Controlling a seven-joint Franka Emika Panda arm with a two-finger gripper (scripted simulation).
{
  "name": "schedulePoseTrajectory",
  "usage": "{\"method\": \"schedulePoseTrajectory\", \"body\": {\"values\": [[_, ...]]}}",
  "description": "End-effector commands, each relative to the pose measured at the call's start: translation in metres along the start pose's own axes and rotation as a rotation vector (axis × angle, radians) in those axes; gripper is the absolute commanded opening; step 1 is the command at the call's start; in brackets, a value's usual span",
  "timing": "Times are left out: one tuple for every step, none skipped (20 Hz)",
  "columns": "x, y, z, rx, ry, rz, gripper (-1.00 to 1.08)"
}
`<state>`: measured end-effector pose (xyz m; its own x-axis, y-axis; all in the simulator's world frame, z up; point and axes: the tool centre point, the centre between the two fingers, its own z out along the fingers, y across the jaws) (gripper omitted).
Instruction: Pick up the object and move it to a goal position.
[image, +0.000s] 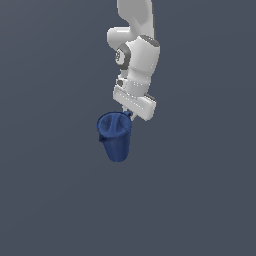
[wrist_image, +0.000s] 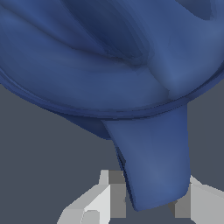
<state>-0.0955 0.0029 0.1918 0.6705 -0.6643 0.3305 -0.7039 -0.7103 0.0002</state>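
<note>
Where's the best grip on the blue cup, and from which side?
On the flat handle-like tab that juts from the blue cup below its rim, approached from the exterior view's right, where the gripper sits now. In the wrist view the tab lies between the jaws and looks narrow enough to fit, while the wide round rim looks too broad to span reliably. Contact on both sides isn't clear.

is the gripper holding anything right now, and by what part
Yes. The gripper holds the dark blue pitcher-like cup, its fingers closed on either side of the handle-like tab below the cup's rim, on the exterior view's right.
</note>
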Motion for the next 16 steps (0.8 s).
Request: {"method": "schedulePoseTrajectory", "body": {"values": [[0.000, 0.000, 0.000, 0.000, 0.000, 0.000, -1.00], [0.000, 0.000, 0.000, 0.000, 0.000, 0.000, -1.00], [0.000, 0.000, 0.000, 0.000, 0.000, 0.000, -1.00], [0.000, 0.000, 0.000, 0.000, 0.000, 0.000, -1.00], [0.000, 0.000, 0.000, 0.000, 0.000, 0.000, -1.00], [0.000, 0.000, 0.000, 0.000, 0.000, 0.000, -1.00], [0.000, 0.000, 0.000, 0.000, 0.000, 0.000, -1.00], [0.000, 0.000, 0.000, 0.000, 0.001, 0.000, -1.00], [0.000, 0.000, 0.000, 0.000, 0.001, 0.000, -1.00], [0.000, 0.000, -0.001, 0.000, 0.001, 0.000, -1.00], [-0.001, 0.000, -0.002, 0.000, 0.001, 0.000, -1.00], [-0.001, 0.000, -0.004, 0.000, 0.001, 0.000, -1.00], [-0.002, -0.001, -0.006, 0.000, 0.001, 0.000, -1.00], [-0.003, -0.001, -0.008, 0.000, 0.001, 0.000, -1.00], [-0.004, -0.001, -0.011, 0.000, 0.001, 0.000, -1.00], [-0.006, -0.001, -0.014, 0.000, 0.000, -0.001, -1.00]]}}
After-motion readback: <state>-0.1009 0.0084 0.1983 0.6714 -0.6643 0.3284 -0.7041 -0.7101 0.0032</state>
